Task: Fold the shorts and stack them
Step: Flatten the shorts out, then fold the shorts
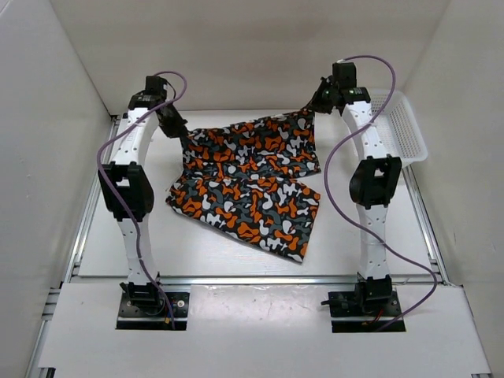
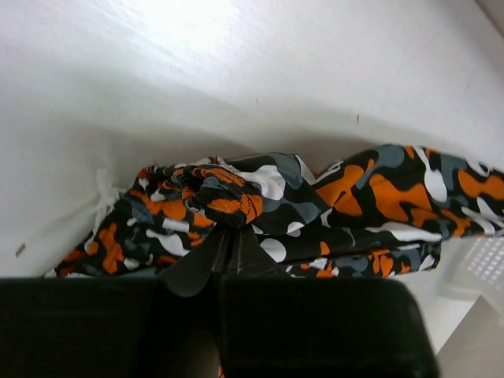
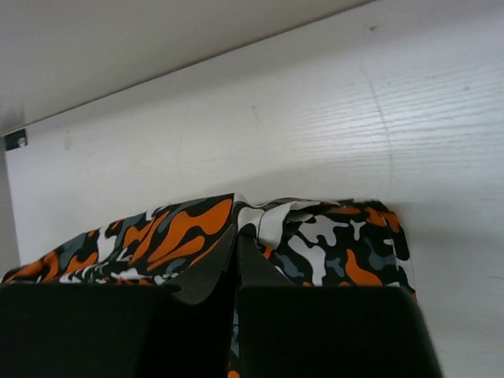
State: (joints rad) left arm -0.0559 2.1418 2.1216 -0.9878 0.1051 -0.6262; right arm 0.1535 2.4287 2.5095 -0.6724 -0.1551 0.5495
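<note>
The shorts [image 1: 248,185], in an orange, black, grey and white camouflage print, lie spread over the middle of the table, their far edge lifted. My left gripper [image 1: 183,142] is shut on the bunched far left corner of the shorts [image 2: 228,201]. At the far right corner, my right gripper [image 1: 313,108] is shut on the cloth edge [image 3: 260,220] and holds it a little above the table. In both wrist views the black fingers meet with fabric pinched between them. The near leg of the shorts rests flat on the table.
A white plastic mesh basket [image 1: 402,126] stands at the back right, just beyond the right arm. White walls close in the table on the left, back and right. Metal rails [image 1: 260,279] run along the table's edges.
</note>
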